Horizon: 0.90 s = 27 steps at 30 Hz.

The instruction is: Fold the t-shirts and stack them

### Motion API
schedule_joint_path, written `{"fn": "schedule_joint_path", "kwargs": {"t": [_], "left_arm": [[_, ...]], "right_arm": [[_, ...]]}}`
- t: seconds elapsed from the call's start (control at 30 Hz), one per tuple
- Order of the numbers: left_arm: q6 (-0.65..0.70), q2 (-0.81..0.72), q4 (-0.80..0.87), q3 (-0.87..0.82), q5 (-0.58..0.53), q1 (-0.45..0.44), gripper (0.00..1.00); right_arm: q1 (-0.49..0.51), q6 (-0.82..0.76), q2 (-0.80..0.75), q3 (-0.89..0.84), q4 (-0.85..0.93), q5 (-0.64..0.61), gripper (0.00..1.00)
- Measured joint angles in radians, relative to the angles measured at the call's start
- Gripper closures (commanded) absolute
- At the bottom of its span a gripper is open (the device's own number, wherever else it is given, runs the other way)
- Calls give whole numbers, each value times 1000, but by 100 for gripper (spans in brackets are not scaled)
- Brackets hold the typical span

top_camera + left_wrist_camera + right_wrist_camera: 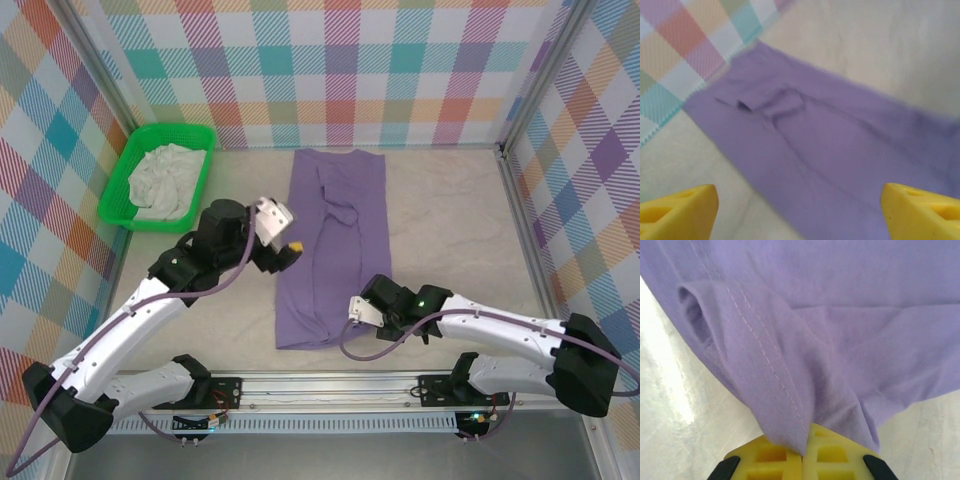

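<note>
The lavender-purple t-shirt (335, 240) lies folded into a long narrow strip down the middle of the table. My right gripper (352, 312) is at the strip's near right corner, shut on the stitched hem (790, 405), and the cloth rises from its yellow fingers (835, 460). My left gripper (292, 252) hovers at the strip's left edge, its yellow fingertips (677, 212) wide apart above the purple cloth (830, 150), holding nothing. The off-white t-shirt (165, 178) sits crumpled in the basket.
The green mesh basket (125, 185) stands at the back left of the beige table (450, 220). Checked walls close off the back and both sides. A metal rail runs along the near edge by the arm bases.
</note>
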<state>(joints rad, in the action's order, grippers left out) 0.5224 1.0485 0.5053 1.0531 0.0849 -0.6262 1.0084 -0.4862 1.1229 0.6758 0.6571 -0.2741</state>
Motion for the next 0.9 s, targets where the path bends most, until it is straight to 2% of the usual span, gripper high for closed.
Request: {"fn": "schedule_joint_path", "kwargs": {"t": [0.07,0.2,0.37,0.47,0.6,0.9], "left_arm": [[104,26,106,-5,2,-10,25],[225,75,253,-46,2,-45,29],[298,87,332,-174,-6,-172,28],[310,96,346,-242,-20,-262,27],[309,120,348,-292,-31,-333,27],[297,276,196,-321,-68,-358,29]], "right_arm": [[0,9,-16,20,15,7,100],[0,38,-30,35,50,22,100],[0,68,-32,35,93,25,100],[0,84,-32,35,105,25,100],[0,94,-32,35,119,25,100],[0,109,-51,35,123,25,100]]}}
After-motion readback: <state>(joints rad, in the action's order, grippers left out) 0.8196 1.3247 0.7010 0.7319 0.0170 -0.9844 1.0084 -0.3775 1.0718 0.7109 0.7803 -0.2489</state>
